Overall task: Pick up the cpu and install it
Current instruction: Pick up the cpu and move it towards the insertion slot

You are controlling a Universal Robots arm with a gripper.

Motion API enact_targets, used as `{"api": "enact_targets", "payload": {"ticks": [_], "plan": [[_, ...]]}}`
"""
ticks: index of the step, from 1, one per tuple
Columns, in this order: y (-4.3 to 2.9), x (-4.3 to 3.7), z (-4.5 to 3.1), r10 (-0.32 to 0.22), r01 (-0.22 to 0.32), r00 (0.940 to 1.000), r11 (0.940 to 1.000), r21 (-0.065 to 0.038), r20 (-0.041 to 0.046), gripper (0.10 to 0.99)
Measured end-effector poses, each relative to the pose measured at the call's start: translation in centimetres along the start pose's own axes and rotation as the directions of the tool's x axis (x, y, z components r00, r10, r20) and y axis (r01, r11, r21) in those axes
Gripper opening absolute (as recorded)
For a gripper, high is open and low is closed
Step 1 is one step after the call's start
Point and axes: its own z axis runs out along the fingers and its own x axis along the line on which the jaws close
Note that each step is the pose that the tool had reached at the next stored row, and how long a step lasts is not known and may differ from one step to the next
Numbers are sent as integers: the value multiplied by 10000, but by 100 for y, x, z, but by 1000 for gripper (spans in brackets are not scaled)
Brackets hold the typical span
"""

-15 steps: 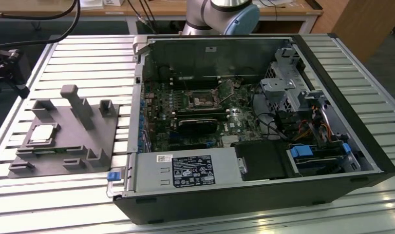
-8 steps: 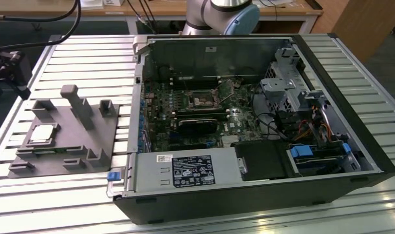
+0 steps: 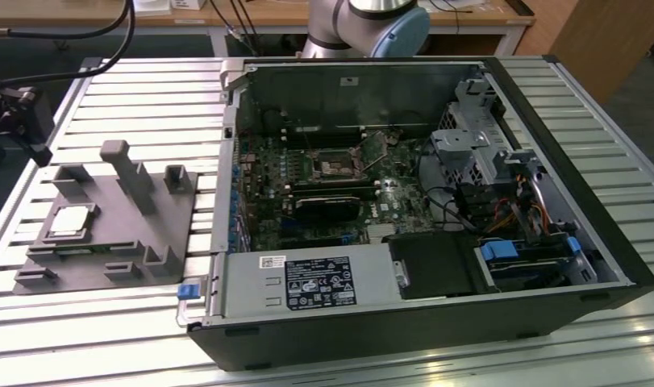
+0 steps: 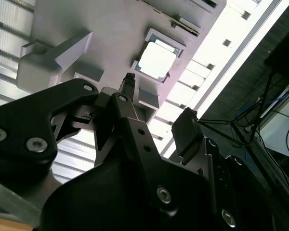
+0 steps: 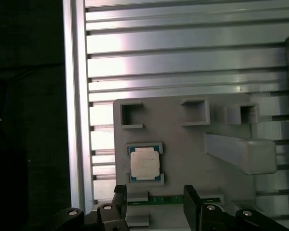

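— Exterior view, starting at its left: what's on the table?

— A grey fixture plate (image 3: 101, 242) lies on the slatted metal table (image 3: 143, 89). The cpu (image 3: 68, 222) sits flat in a shallow recess of that plate, silver top up.

— And further along?

— Toward the exterior view's right stands the open computer case (image 3: 413, 339). Its motherboard socket (image 3: 338, 166) is in the middle of the board, well apart from the cpu. The arm's base (image 3: 370, 20) rises behind the case.

— What about the gripper?

— In both wrist views the gripper (image 5: 155, 199) (image 4: 156, 103) hangs above the plate with its fingers (image 5: 190, 199) spread and gripping nothing. In the first wrist view the cpu (image 5: 144, 163) lies near the fingertips, framed by two small brackets, and nothing touches it. In the second wrist view its top (image 4: 156, 60) shines bright past the dark fingers.
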Motion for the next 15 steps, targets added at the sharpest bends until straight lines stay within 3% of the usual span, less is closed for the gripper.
{"api": "enact_targets", "payload": {"ticks": [15], "plan": [[-2,-1,41,0,0,10000,10000,0,0,588]]}}
